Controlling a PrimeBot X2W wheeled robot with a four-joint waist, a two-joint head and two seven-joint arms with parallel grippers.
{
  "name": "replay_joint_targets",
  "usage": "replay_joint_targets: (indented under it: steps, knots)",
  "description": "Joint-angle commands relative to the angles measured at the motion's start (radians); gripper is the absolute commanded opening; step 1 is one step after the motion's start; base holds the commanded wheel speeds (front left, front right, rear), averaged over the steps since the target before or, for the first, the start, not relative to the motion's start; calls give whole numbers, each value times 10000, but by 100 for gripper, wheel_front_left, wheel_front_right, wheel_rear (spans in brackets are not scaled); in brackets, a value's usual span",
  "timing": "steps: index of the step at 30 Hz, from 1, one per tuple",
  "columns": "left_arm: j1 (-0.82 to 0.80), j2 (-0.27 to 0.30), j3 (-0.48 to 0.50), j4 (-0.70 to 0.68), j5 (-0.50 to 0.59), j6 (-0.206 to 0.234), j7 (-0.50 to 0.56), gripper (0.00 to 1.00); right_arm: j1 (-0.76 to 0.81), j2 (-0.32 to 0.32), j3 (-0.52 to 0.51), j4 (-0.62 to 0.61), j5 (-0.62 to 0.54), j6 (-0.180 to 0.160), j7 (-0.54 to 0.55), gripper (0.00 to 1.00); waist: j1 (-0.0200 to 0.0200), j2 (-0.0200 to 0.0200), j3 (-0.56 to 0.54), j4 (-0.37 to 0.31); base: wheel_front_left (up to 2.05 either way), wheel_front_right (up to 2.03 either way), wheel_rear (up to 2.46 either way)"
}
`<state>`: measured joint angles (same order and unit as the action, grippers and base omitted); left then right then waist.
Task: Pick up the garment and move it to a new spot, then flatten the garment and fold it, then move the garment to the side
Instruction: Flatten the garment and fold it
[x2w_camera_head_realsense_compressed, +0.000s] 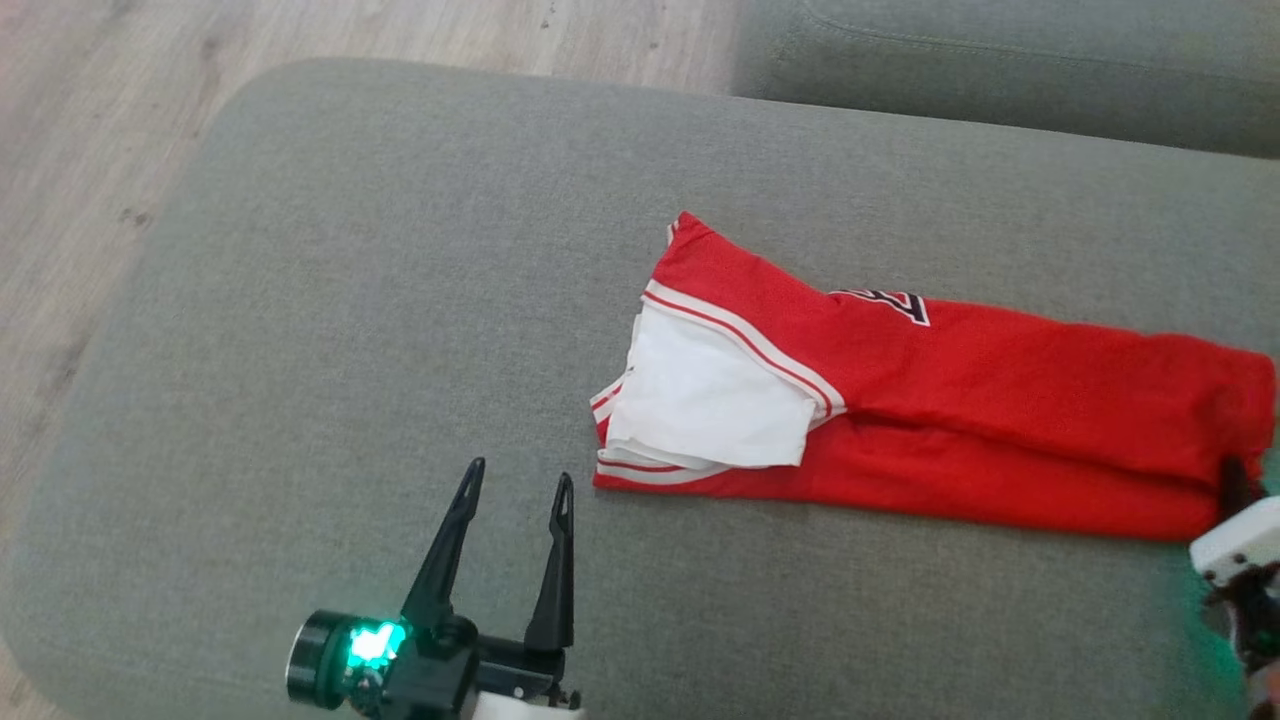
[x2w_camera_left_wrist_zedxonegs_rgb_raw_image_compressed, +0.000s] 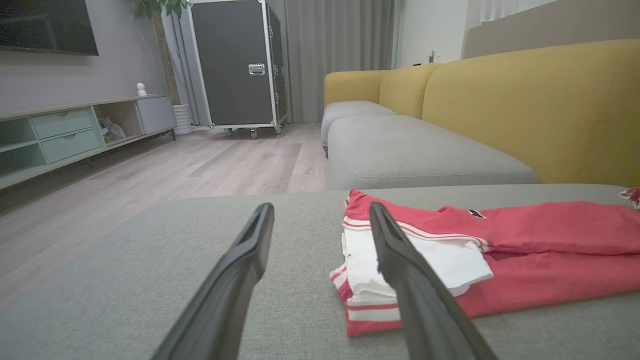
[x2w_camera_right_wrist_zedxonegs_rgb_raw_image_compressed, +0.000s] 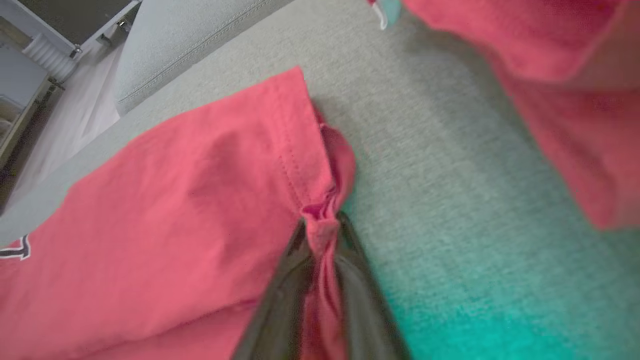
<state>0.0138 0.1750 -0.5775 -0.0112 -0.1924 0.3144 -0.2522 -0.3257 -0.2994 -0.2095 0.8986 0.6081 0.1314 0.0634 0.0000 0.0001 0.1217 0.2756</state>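
Red garment (x2w_camera_head_realsense_compressed: 950, 420) lying folded lengthwise on the grey cushion (x2w_camera_head_realsense_compressed: 350, 300), right of centre. A small bunch of its hem is held in the right pincer (x2w_camera_right_wrist_zedxonegs_rgb_raw_image_compressed: 322, 222); the left pincer (x2w_camera_head_realsense_compressed: 521, 472) is spread wide and empty, just beside the white-sleeved end. Risk: if only one layer is pinched, the fold could be pulled open when lifted, or the thin bunch could be lost. Long axis: across the head view, sleeves pointing left, hem right.
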Motion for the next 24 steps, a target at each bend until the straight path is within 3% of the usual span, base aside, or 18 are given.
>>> replay_joint_targets:
  steps: [1,4,10,15,19,24]
  knots:
    - [-166,-86,430,-333,103,-57,-95,100,7,74,237,-135,-113,-7,173,0,0,-1,-32,-73,0,0,0]
    - [-114,-176,582,-313,195,-189,-95,100,78,140,197,-417,-146,-7,275,0,0,-1,-120,-235,0,0,0]
    - [66,-287,860,-263,363,-420,-95,100,324,-314,13,-1468,-216,-7,206,0,0,-1,-377,-645,0,0,0]
    - [260,-342,1054,-243,480,-570,-95,100,483,-504,106,-2967,205,-7,843,0,0,-1,-622,-965,0,0,0]
    - [352,-409,1177,-219,555,-681,-95,100,582,-194,378,-4753,737,-7,1441,0,0,-1,-772,-1117,0,0,0]
    - [422,-502,1289,-161,622,-826,-95,100,503,805,1087,-6807,1037,-7,2308,0,0,-1,-901,-1154,0,0,0]
